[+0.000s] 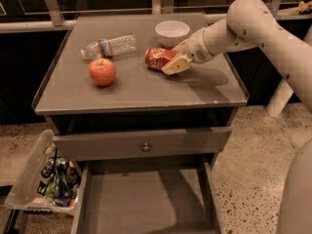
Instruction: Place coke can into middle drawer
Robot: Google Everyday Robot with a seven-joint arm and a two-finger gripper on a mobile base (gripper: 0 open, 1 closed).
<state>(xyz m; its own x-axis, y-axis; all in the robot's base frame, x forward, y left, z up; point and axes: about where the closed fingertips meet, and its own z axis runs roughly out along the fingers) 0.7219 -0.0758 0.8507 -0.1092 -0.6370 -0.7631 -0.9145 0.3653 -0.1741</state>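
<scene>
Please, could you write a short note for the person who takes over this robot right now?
The tool is at the right end of the coke can, on the cabinet top near the bowl; hold unconfirmed.
The can lies on its side, right of the apple.
The middle drawer is pulled open below.
Done: approach. Left: grasp, lift, place can in drawer.

One each: coke can [157, 57], apple [102, 71], bottle [109, 46], bowl [172, 32], gripper [171, 60] at can.
</scene>
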